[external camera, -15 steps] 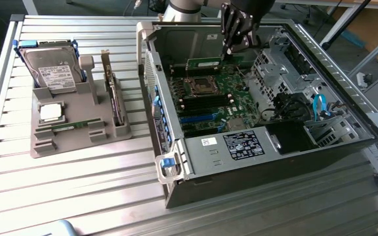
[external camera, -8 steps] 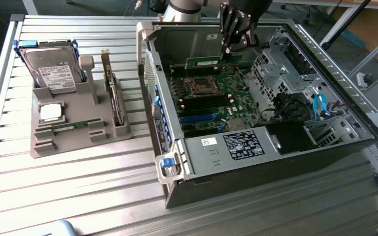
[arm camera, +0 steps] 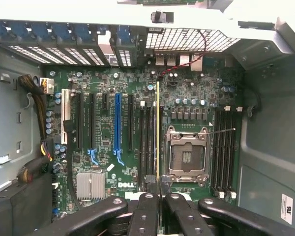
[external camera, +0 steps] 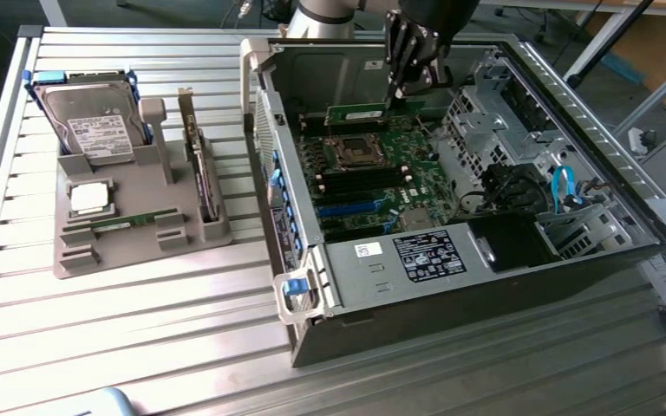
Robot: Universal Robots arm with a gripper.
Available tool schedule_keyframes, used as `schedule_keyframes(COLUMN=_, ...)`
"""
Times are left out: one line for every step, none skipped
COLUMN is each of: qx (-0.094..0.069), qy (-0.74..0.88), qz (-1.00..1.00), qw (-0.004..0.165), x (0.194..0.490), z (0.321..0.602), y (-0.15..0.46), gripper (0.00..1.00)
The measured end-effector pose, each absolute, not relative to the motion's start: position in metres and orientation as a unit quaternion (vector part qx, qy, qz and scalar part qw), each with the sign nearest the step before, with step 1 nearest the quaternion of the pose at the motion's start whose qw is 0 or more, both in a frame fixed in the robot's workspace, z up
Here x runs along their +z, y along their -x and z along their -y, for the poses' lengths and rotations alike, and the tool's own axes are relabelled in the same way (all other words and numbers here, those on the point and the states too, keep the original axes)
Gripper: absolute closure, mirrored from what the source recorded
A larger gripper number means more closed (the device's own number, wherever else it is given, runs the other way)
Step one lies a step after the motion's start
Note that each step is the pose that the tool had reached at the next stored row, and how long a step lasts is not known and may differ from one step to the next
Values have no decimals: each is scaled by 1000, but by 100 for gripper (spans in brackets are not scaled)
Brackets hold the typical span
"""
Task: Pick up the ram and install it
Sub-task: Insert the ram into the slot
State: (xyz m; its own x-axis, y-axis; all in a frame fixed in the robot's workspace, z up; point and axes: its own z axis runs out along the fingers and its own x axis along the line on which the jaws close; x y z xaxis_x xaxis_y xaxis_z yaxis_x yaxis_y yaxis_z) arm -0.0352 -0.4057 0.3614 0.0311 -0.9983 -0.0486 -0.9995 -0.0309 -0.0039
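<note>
My gripper (external camera: 402, 95) is inside the open computer case (external camera: 310, 286) and is shut on the ram (external camera: 356, 113), a narrow green stick held by one end above the motherboard (external camera: 397, 186). In the wrist view the ram (arm camera: 158, 128) shows edge-on as a thin line. It runs between the black memory slots (arm camera: 146, 142) and the empty processor socket (arm camera: 187, 155). The gripper (arm camera: 159, 189) grips it from both sides. A second, similar green stick (external camera: 119, 222) lies in the grey holder (external camera: 183, 251) outside the case.
The grey holder also carries a hard drive (external camera: 96, 121), a square silver processor chip (external camera: 88, 198) and an upright dark expansion card (external camera: 200, 165). Case walls, a drive cage (external camera: 484, 113) and blue cables (external camera: 562, 186) surround the board. More memory slots (arm camera: 225, 147) lie beyond the socket.
</note>
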Motion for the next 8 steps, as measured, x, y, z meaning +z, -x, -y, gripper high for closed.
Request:
schedule_keyframes(qx=16, qy=718, qz=-696, qw=18, x=361, z=406, y=35, gripper=88)
schedule_keyframes(qx=16, qy=718, qz=-696, qw=18, x=361, z=406, y=35, gripper=88)
schedule_keyframes(qx=16, qy=718, qz=-696, qw=18, x=361, z=406, y=35, gripper=88)
schedule_keyframes(qx=16, qy=718, qz=-696, qw=18, x=361, z=406, y=35, gripper=88)
schedule_keyframes(qx=16, qy=718, qz=-696, qw=18, x=361, z=406, y=35, gripper=88)
schedule_keyframes(qx=16, qy=718, qz=-696, qw=18, x=361, z=406, y=34, gripper=88)
schedule_keyframes(qx=16, qy=718, qz=-696, qw=18, x=361, z=406, y=33, gripper=88)
schedule_keyframes(qx=16, qy=718, qz=-696, qw=18, x=361, z=406, y=31, gripper=88)
